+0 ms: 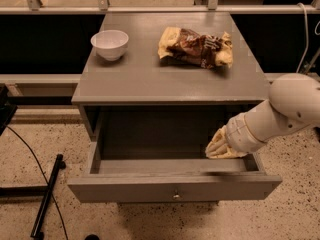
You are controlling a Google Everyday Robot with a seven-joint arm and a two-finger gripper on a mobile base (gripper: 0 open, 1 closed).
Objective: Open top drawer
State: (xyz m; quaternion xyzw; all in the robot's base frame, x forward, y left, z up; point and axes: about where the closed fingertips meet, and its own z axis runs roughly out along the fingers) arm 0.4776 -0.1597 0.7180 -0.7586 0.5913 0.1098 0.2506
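The top drawer (170,188) of the grey cabinet is pulled well out, and its deep plain box shows nothing inside. Its small round metal knob (176,196) sits at the centre of the front. My gripper (216,149) hangs over the drawer's right side, just above the inside of the box near the right wall, at the end of the white arm (280,114) that reaches in from the right. It touches nothing that I can see.
On the cabinet top (150,79) stand a white bowl (109,44) at the left and a crumpled brown and yellow snack bag (196,47) at the right. A black stand and cable (47,194) lie on the speckled floor at the left. A rail runs behind.
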